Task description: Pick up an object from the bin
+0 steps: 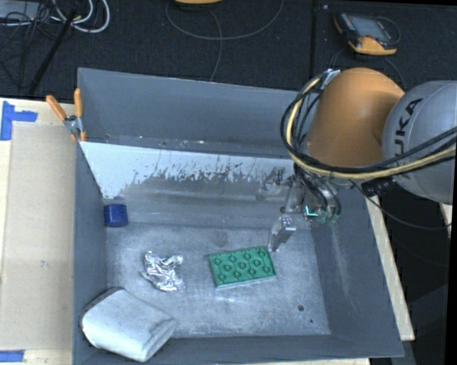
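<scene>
Dark flooring [245, 40] runs along the top of the frame, and below it sits the grey metal bin [179, 113], its bottom scuffed and dusted with pale marks.

Right of centre on the bin's bottom lies a flat green studded building plate [243, 267], rectangular and turned a little so that its long side rises toward the right. The claw [281, 237] hangs just above the plate's upper right corner, its tip right at that corner. Whether it touches the plate cannot be told, and nothing is seen in its grip. Whether the claw is open or closed cannot be told either, since it shows as one narrow pale piece of metal under the wrist.

Left of the plate, near but apart from it, lies a crumpled ball of silver foil [163, 270]. Below and left of the foil, in the bin's lower left corner, a folded white cloth [127, 327] rests against the wall. Further up the left side, by the foot of the left wall, stands a small blue cap [116, 214], well apart from the others.

Above the claw, at the upper right of the frame, the wrist carries a rounded orange cover [354, 116] ringed by black and yellow cables [291, 139], and the silver arm [435, 144] goes off to the right edge.
</scene>
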